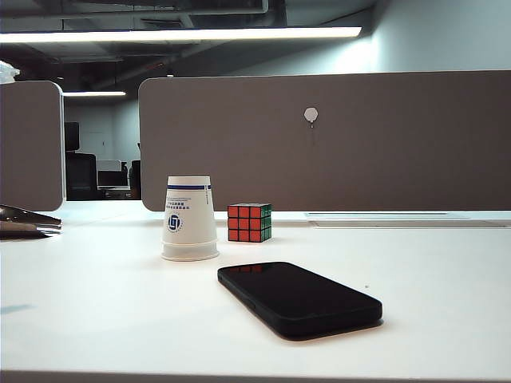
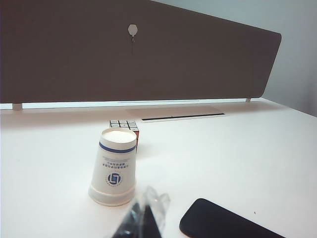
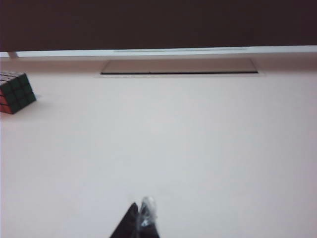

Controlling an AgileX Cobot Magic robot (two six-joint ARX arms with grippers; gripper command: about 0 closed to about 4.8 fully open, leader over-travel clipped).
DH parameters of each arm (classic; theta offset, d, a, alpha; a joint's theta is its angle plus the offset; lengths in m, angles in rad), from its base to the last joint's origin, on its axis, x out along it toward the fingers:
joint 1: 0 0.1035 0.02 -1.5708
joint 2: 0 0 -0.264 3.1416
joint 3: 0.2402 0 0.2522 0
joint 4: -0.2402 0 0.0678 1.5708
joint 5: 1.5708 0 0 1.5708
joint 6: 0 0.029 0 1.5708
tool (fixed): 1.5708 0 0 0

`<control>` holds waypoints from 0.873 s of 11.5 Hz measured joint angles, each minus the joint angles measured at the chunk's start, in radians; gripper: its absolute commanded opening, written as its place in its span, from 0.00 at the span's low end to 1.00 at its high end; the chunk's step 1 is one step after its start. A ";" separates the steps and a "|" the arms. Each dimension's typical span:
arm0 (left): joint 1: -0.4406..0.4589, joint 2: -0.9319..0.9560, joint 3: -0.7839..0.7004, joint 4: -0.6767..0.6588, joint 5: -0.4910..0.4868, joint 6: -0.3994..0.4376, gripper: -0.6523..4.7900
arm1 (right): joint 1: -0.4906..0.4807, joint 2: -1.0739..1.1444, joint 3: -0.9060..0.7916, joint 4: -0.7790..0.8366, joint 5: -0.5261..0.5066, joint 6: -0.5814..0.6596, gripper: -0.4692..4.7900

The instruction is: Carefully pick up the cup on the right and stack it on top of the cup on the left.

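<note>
One upside-down white paper cup (image 1: 190,219) with a blue band and logo stands on the white table. Its base shows a doubled rim, as if one cup sits over another, and no separate second cup is in view. In the left wrist view the same cup (image 2: 115,166) stands just beyond my left gripper (image 2: 145,214), a little to one side and apart from it. That gripper's dark, tape-wrapped fingers are pressed together, shut on nothing. My right gripper (image 3: 140,218) is shut and empty over bare table, far from the cup.
A Rubik's cube (image 1: 249,222) sits right behind the cup. A black phone (image 1: 299,298) lies flat in front of it, to the right. A dark shiny tip (image 1: 28,222) pokes in at the left edge. Grey partition panels (image 1: 335,144) close off the table's back.
</note>
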 measured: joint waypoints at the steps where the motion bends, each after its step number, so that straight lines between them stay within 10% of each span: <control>1: 0.000 0.000 0.000 0.000 0.000 0.000 0.11 | 0.000 0.000 0.000 0.018 -0.007 0.000 0.09; 10: 0.000 0.000 0.000 0.000 0.000 0.000 0.11 | 0.000 0.000 0.000 0.055 -0.021 0.000 0.09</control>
